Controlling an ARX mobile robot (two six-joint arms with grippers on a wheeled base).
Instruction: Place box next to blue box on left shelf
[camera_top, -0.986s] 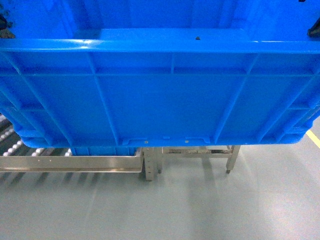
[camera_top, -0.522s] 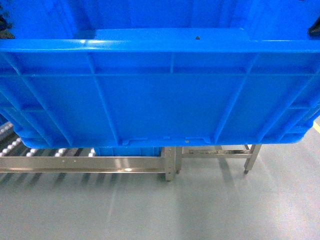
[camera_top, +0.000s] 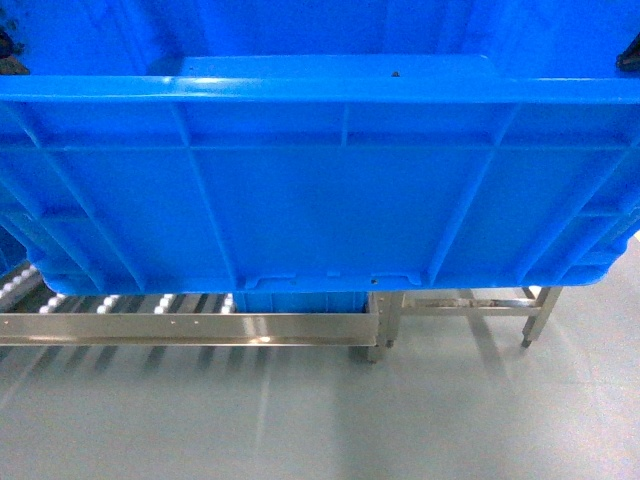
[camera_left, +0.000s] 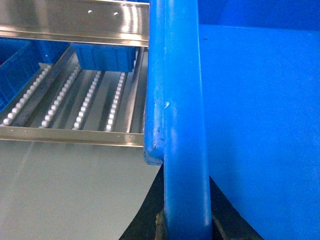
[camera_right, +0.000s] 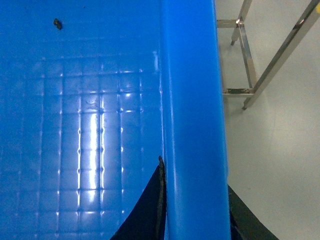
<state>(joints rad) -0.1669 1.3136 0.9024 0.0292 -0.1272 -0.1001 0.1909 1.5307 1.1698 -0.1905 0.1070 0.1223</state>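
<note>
Bright-blue plastic fills the head view: the box (camera_top: 320, 180), ribbed on its near wall, hangs in the air above the grey floor (camera_top: 300, 420), carried by its 2 end rims. At far left, the left claw (camera_left: 186, 225) grips the box's left rim, 1 dark finger on each side of the thick blue edge, clamped on it. Below and beyond that rim lies the left shelf (camera_left: 75, 100), a flow rack of grey metal rails with 4 visible rows of small white rollers running away from its front rail. A second blue box (camera_left: 102, 55) sits on those rollers toward the back of the rack, and part of another blue container (camera_left: 17, 70) shows at the rack's left edge. The carried box stays off the rollers, its left end reaching over the rack's front rail. In the box's middle, a small dark speck (camera_right: 58, 23) rests on the gridded inner floor. At right, the right claw (camera_right: 195, 220) is clamped on the right rim in the same way. Beyond it stands a bare metal frame (camera_right: 260, 65) on the floor.
</note>
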